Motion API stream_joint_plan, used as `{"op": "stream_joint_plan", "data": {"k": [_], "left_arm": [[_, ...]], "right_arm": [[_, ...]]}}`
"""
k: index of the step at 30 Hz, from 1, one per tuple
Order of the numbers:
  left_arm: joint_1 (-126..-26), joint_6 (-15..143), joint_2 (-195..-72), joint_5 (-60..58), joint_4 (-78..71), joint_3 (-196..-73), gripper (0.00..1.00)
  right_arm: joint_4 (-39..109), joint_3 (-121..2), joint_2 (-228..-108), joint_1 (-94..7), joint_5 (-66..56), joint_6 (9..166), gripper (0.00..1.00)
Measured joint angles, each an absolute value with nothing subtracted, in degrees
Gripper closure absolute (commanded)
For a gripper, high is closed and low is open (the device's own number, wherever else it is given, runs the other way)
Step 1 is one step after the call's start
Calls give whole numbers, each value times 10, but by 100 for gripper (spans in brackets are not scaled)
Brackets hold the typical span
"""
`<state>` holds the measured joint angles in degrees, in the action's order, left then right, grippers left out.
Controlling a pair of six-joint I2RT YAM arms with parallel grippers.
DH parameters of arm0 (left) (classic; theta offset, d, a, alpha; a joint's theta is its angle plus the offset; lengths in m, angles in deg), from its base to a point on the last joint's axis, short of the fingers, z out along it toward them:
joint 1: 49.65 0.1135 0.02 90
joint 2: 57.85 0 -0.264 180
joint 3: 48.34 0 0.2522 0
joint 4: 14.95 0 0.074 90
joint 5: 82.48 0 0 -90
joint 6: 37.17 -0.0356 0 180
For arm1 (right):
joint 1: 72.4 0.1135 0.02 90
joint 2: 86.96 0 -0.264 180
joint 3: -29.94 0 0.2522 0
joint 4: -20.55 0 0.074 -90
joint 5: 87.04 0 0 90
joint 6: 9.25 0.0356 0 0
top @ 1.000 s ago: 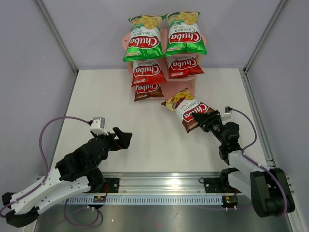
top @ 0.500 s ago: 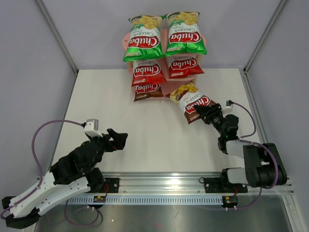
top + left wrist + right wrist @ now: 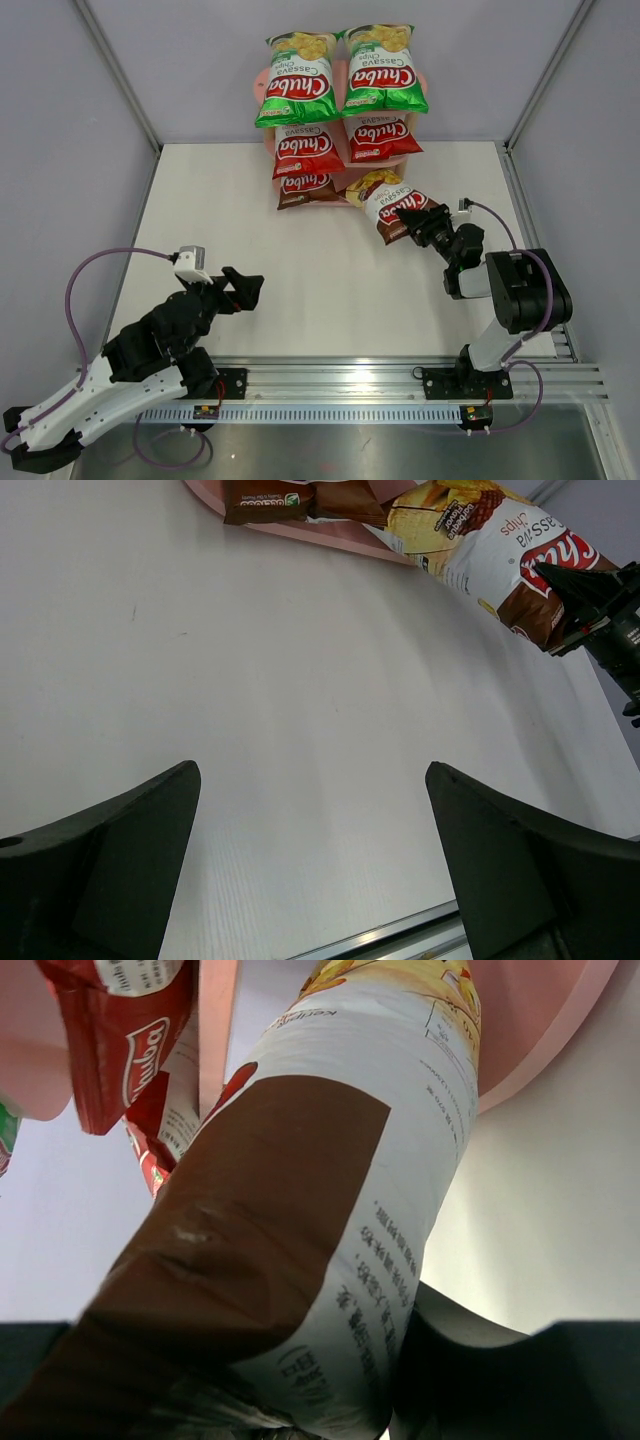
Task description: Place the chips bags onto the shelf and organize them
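Although five bags already lie on the shelf [image 3: 257,86], the task is not finished, because one bag is not in its place. On the top board the two green bags [image 3: 296,80] lie side by side, and on the middle board the two red bags [image 3: 306,150] do the same. On the bottom board only one brown bag [image 3: 307,188] is seen, at the left side, so the right half of this board appears to be the free place.

The last brown bag [image 3: 393,208] is held by the right gripper [image 3: 428,225], whose fingers are clamped on its near, dark end. The far end of this bag (the yellow part with the chip picture) reaches the edge of the bottom board; in the right wrist view the bag points under the pink boards, beside the red ones. I judge that it is only partly in, tilted, and needs to be pushed further and released.

The left gripper [image 3: 250,288] hovers over the table [image 3: 200,200] with its fingers wide apart and holds nothing.
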<state>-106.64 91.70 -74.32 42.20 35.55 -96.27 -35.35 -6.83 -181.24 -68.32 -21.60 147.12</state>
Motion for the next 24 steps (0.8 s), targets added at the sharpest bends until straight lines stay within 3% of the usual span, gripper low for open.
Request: {"op": "stream_joint_plan", "data": {"k": [11, 24], "left_arm": [[-1066, 902, -739, 423, 363, -970, 1], [-1066, 893, -726, 431, 371, -980, 1]], "right_arm": [[-371, -157, -1934, -683, -202, 1480, 73], [-382, -201, -1979, -614, -86, 1472, 62]]}}
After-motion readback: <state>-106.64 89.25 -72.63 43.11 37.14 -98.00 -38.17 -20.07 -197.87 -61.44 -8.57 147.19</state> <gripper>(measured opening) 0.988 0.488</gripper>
